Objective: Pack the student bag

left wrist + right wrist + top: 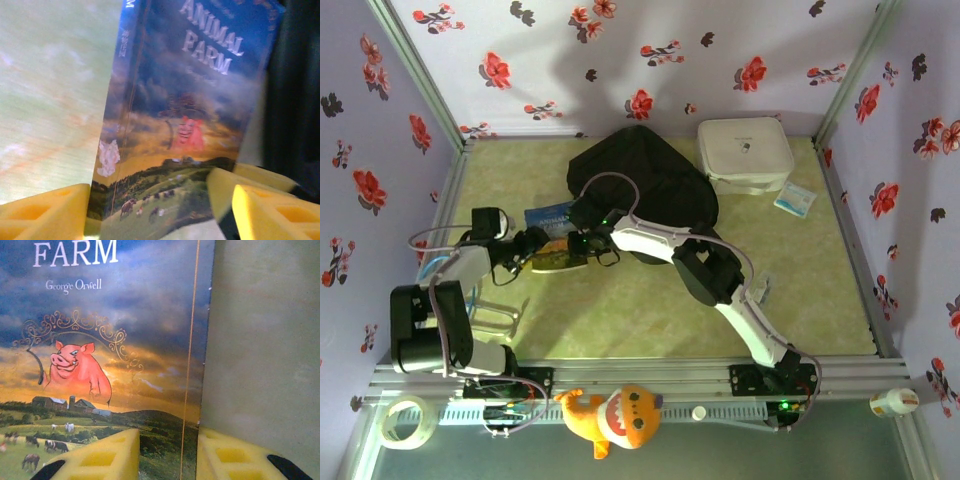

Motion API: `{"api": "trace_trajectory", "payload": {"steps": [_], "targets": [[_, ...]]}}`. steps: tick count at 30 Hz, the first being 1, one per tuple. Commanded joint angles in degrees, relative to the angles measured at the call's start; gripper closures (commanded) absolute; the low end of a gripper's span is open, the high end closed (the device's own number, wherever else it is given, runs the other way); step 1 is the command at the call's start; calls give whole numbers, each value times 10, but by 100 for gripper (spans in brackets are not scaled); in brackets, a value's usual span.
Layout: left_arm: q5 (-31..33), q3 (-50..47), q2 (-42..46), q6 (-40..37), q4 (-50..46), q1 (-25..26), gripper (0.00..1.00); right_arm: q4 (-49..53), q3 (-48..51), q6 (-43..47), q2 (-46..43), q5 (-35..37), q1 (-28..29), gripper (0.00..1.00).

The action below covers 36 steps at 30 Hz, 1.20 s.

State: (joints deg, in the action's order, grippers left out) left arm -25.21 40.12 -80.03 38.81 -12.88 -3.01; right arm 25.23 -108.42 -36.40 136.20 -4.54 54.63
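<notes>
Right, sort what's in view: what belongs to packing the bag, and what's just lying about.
Job: black backpack; Animal Farm book; probably the white zip case and small packet.
Lying about, off the table: plush shark; tape roll; small bottle.

The book [190, 150] bears "ANIMAL FARM" on its cover, with "George Orwell" printed beneath the title.

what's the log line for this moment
left gripper: around book | right gripper: straddling book edge | book: outside student bag
</notes>
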Motion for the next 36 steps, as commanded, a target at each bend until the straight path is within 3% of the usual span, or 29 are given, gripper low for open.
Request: {"api": "trace_trajectory", "payload": {"steps": [1,14,19,23,30,36], "targets": [[-95,13,19,32,60,5,32,21,-4,1,26,-9,6,70],[-85,26,-31,23,41,5,67,6,1,-4,7,-21,-7,70],[-50,32,-6,21,21,0,86,-14,19,-10,-52,-24,-20,67],[-35,45,41,21,3,-4,100,-83,99,-32,-141,-33,-37,58],[-50,65,129,57,50,-3,100,-255,286,-100,-302,-90,-77,40],[-77,49,139,200,248,25,100,-421,417,-196,-392,-143,-128,26]]}}
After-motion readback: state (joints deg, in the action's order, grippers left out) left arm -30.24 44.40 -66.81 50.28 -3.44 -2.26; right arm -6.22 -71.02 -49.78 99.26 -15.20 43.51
